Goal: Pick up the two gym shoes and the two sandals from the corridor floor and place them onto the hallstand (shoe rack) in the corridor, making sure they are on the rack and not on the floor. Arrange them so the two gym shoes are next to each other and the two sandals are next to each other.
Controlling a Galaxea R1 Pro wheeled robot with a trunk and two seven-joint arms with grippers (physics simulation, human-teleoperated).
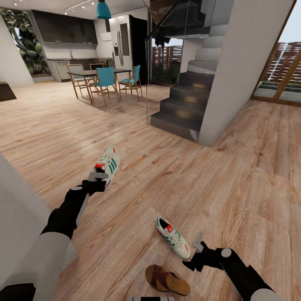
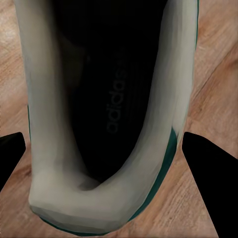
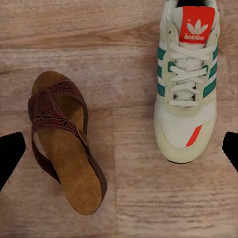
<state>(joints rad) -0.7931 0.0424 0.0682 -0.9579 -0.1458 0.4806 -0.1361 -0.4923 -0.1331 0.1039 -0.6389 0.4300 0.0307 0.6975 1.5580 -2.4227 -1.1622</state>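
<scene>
The left gripper (image 1: 99, 175) grips the heel of a cream green-striped leather sneaker (image 1: 108, 164), while the right gripper (image 1: 198, 244) hovers open.

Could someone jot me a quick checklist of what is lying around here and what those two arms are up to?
Surface: wood floor, shoes lying on it.
Job's things: far gym shoe; near gym shoe; one sandal beside it.
Clutter: nothing seen.
Tools: left tool at the far gym shoe's heel, fingers closed on either side; right tool open beside the near gym shoe.
Cables: nothing seen.
Surroundings: staircase, dining table with chairs.
</scene>
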